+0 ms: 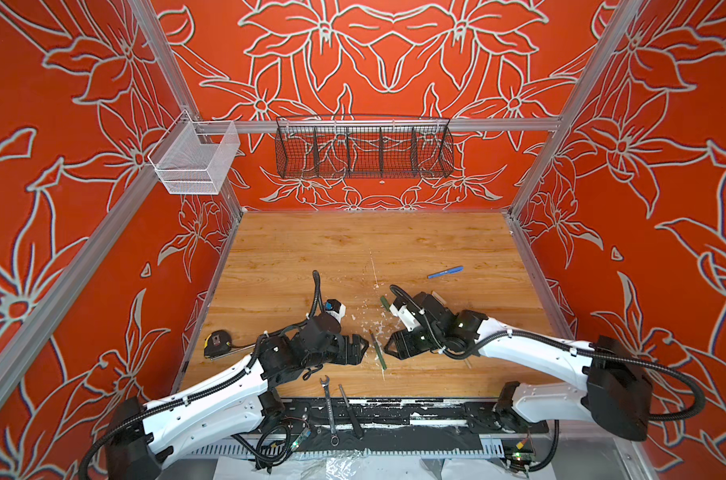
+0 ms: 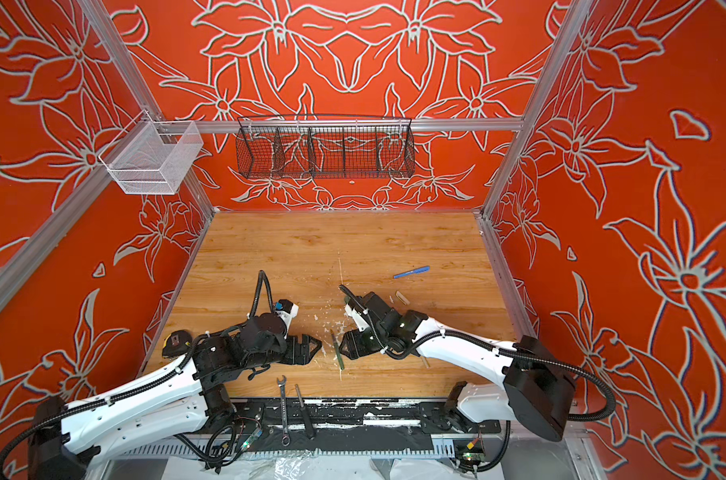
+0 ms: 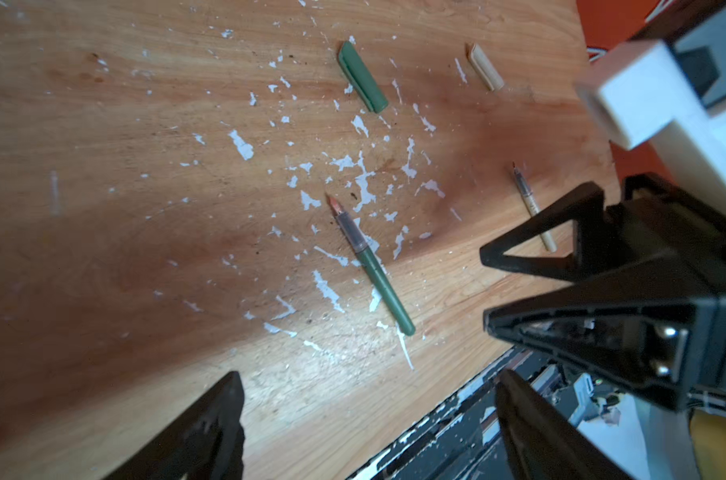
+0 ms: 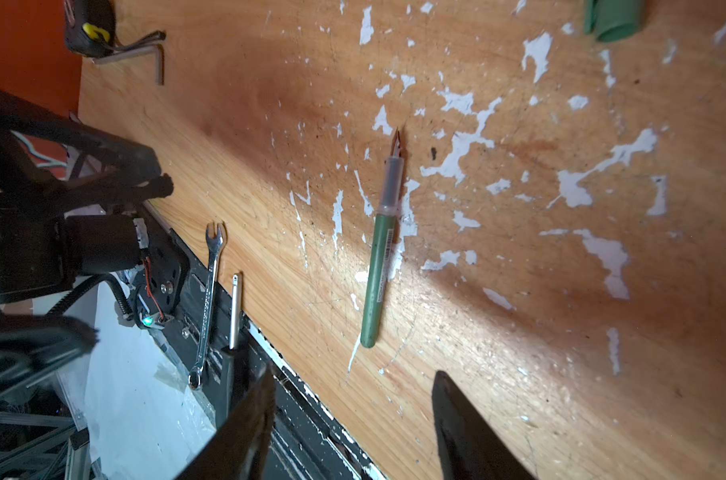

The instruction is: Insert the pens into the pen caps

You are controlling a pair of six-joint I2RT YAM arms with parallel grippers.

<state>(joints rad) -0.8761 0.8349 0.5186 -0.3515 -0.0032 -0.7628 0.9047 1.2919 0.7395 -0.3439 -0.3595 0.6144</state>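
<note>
A robot test cell, this — aluminium framing (image 1: pixel 498 124), orange floral backdrop panels (image 1: pixel 394 50), black wire basket (image 1: pixel 363 153), scuffed wooden worktop (image 1: pixel 353 249).

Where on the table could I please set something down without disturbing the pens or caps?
The far half of the table, from the back wall to the blue pen, is bare. It is crowded near the front: green pen, green cap, left gripper and right gripper.
</note>
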